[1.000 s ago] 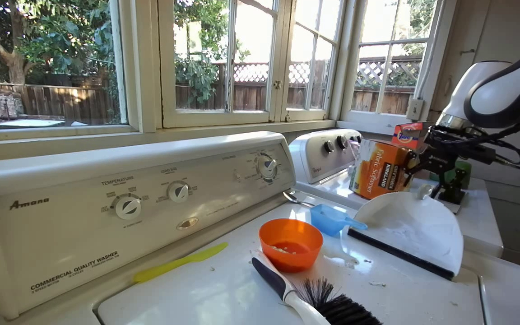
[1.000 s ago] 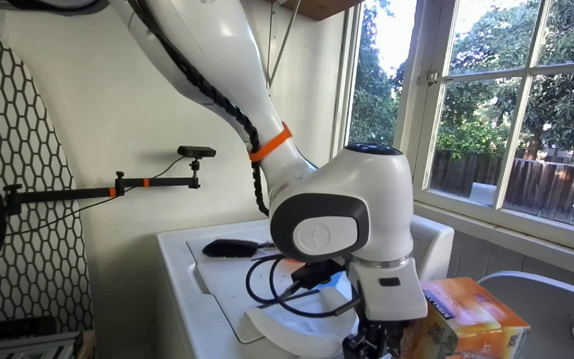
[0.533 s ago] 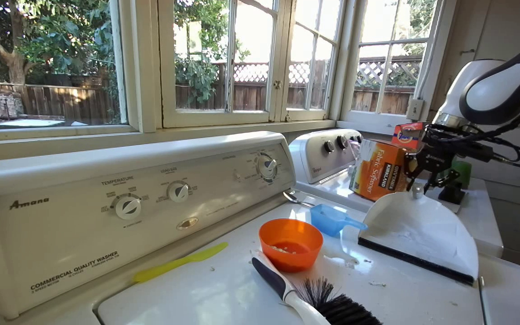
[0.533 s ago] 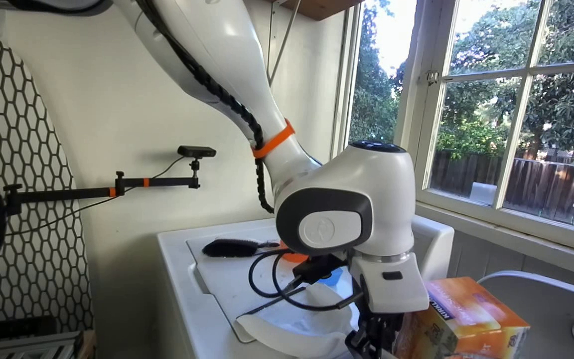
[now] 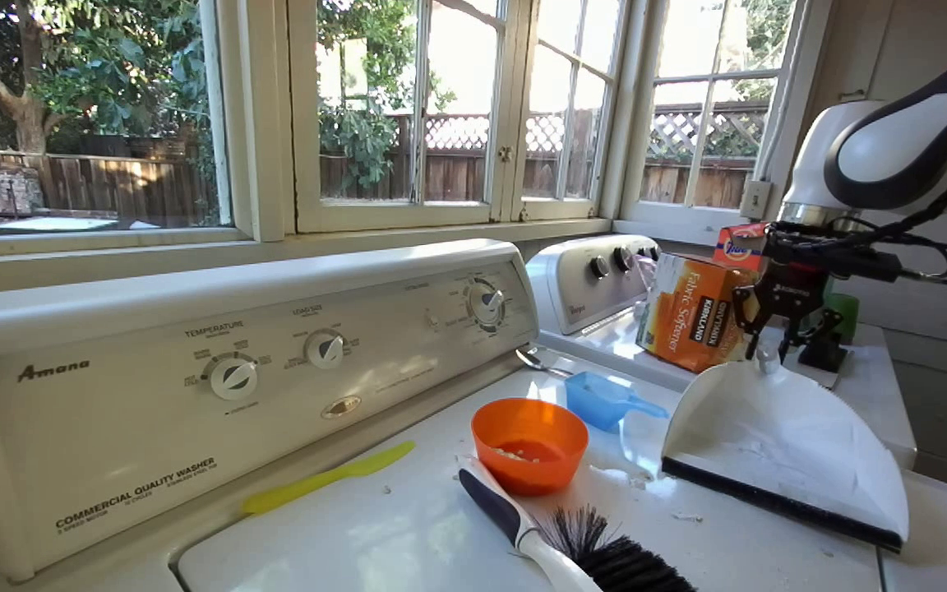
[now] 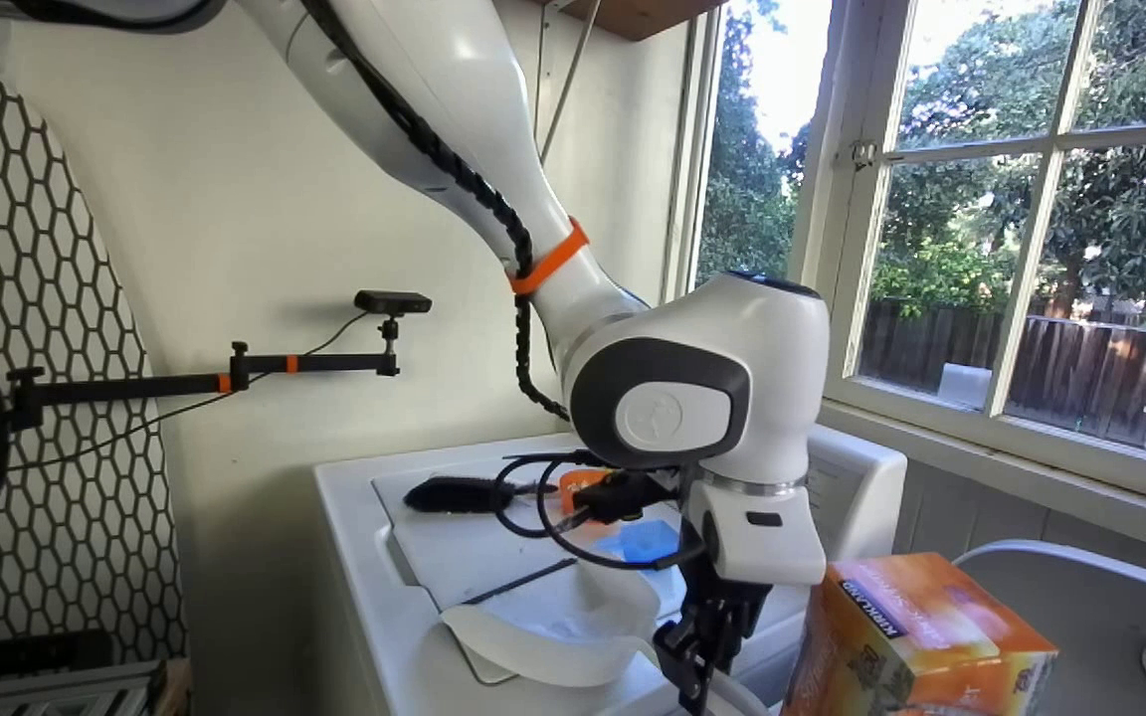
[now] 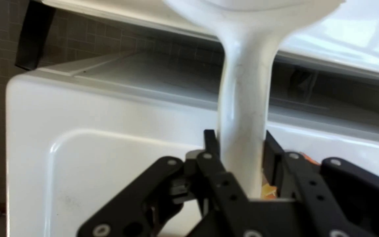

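I have the gripper (image 7: 242, 148) pinched on the handle (image 7: 247, 98) of the white dustpan (image 5: 778, 436), its fingers (image 7: 211, 141) drawn narrow, one on each side. In both exterior views the pan is over the lid (image 5: 342, 543) of the Amana washer (image 5: 136, 436), handle end toward the neighbouring appliance (image 5: 588, 284); I can't tell whether the black lip (image 5: 782, 506) touches down. By my judgement the grasp is done and the pan's release is not. Loose debris (image 5: 687, 518) lies on the lid, and the orange bowl (image 5: 529, 473) has pale bits (image 5: 515, 455) inside. The hand brush (image 5: 556, 563) lies free, its handle end just beside the bowl. The Kirkland fabric softener box (image 5: 691, 316) is near my gripper.
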Tool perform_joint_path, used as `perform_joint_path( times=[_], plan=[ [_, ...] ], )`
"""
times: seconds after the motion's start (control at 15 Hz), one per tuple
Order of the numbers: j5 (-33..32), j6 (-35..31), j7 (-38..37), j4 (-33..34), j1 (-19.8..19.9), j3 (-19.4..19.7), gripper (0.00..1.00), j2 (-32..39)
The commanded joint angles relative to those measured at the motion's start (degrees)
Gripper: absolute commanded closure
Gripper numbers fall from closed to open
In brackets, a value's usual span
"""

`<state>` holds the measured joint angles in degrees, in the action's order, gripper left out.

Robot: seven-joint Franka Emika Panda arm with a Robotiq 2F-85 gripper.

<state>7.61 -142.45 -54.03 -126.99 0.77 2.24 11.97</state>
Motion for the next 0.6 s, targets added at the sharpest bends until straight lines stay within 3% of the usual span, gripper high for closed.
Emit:
perform_joint_path(
  times=[0.0,0.2,0.53],
  plan=[
    [-0.66,6.59,-4.44,1.08,-1.84,0.71,0.90,-0.75],
    [-0.38,9.34,-7.00,2.08,-2.42,0.39,0.90,-0.49],
    [-1.50,7.03,-10.95,2.15,-2.57,1.03,0.90,-1.80]
  ],
)
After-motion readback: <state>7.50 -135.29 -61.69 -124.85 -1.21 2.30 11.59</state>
